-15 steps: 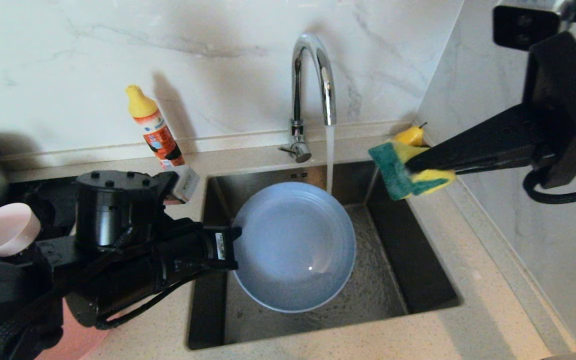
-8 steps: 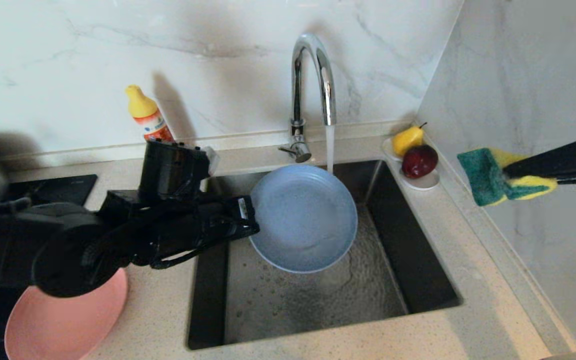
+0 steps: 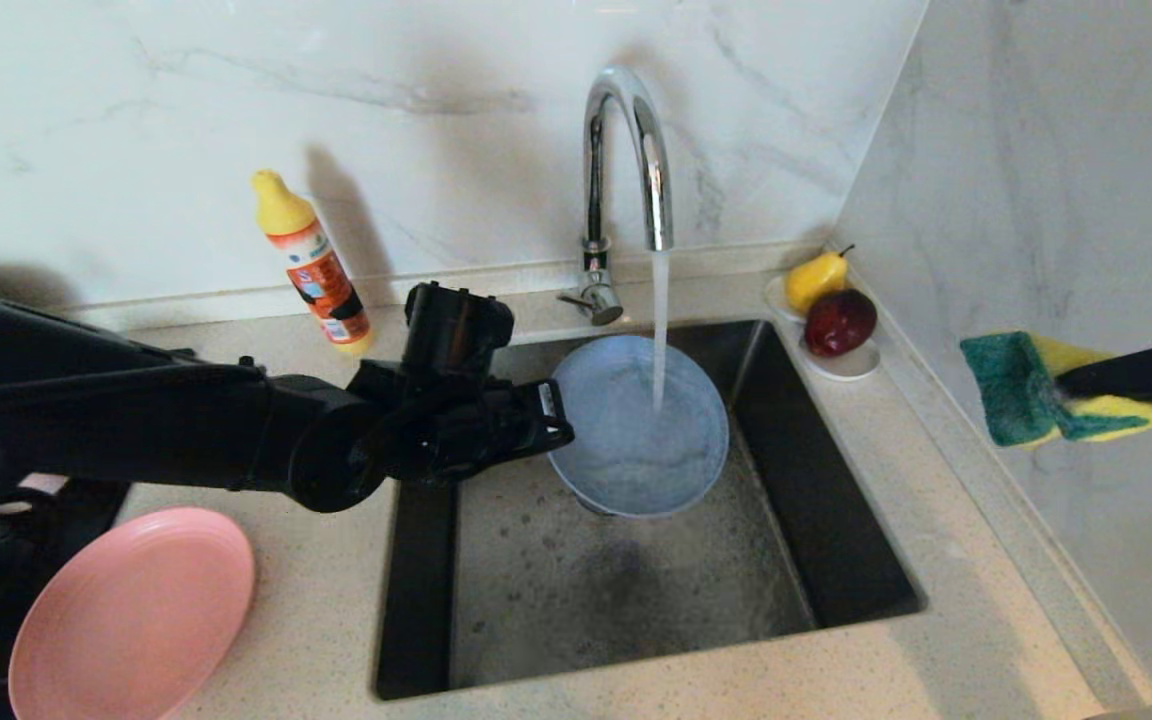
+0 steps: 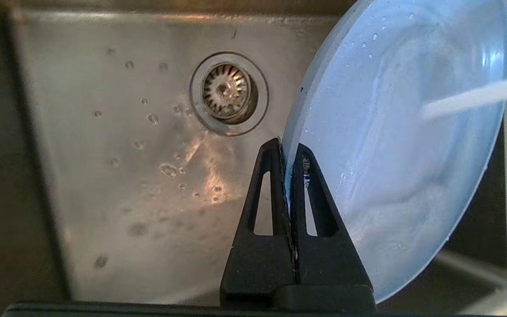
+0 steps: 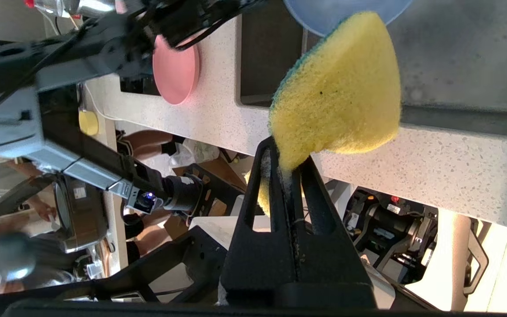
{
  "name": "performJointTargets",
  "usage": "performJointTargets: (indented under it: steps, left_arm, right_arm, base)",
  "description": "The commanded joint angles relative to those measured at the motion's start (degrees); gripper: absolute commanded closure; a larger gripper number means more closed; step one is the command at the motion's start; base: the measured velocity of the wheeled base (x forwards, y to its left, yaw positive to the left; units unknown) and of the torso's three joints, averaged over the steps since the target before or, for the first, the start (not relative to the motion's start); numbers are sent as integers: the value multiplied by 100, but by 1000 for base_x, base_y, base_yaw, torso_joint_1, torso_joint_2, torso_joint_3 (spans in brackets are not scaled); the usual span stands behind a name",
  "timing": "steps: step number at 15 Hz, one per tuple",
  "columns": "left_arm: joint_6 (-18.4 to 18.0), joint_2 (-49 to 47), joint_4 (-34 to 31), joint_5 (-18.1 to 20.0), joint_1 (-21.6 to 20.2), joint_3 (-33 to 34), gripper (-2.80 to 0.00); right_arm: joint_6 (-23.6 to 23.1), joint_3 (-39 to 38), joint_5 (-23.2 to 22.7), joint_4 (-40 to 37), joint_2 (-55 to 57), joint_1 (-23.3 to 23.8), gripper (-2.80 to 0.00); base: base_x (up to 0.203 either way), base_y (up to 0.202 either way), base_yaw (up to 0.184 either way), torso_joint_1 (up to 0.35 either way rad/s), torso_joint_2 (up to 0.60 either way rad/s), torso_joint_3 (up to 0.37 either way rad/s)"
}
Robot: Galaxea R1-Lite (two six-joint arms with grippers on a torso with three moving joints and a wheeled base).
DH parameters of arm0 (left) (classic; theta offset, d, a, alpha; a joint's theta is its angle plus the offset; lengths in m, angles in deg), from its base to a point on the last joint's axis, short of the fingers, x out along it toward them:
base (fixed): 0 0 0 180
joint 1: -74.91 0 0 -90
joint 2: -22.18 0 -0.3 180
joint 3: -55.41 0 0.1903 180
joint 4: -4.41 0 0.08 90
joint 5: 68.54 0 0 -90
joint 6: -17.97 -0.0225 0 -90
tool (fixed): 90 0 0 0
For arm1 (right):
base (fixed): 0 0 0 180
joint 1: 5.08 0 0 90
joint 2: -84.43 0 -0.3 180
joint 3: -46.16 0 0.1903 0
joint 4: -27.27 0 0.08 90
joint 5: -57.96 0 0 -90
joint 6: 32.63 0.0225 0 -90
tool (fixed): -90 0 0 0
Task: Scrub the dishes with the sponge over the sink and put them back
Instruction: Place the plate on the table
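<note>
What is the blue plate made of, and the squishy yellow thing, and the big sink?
The grey-blue plate looks like matte plastic or glazed ceramic: its surface is smooth and dull, and the look leaves it open which. The sponge looks like soft foam, porous yellow with a rough green scouring side, squashed where it is pinched. The sink looks like brushed stainless steel, grey with soft reflections.

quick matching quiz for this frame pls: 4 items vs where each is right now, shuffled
Items:
1. blue plate
2. sponge
3. pink plate
4. pear

Places:
A. lying on the counter left of the sink
B. on the small white dish in the back corner
C. pinched in the right gripper, out past the sink's right side
D. held by its rim in the left gripper, under the running tap

Pairs: 1-D, 2-C, 3-A, 4-B
</note>
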Motion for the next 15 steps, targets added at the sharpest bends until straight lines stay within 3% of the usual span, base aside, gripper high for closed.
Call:
performJointTargets:
  steps: [1, 6, 10, 15]
  left_arm:
    - [17, -445, -51, 3, 7, -345, 0]
    - [14, -557, -64, -19, 68, -323, 0]
    - [-162, -501, -15, -542, 11, -304, 0]
    - [-274, -759, -67, -626, 358, -719, 0]
  right_arm:
    - [6, -90, -10, -16, -129, 15, 0]
    - [-14, -291, -19, -7, -165, 76, 0]
    - [-5, -345, -35, -16, -191, 67, 0]
    - [-5, -406, -37, 19, -235, 67, 0]
  base:
    - [0, 0, 0, 0, 0, 0]
    - [0, 0, 0, 0, 0, 0]
    - [0, 0, 0, 0, 0, 0]
    - [0, 0, 0, 0, 0, 0]
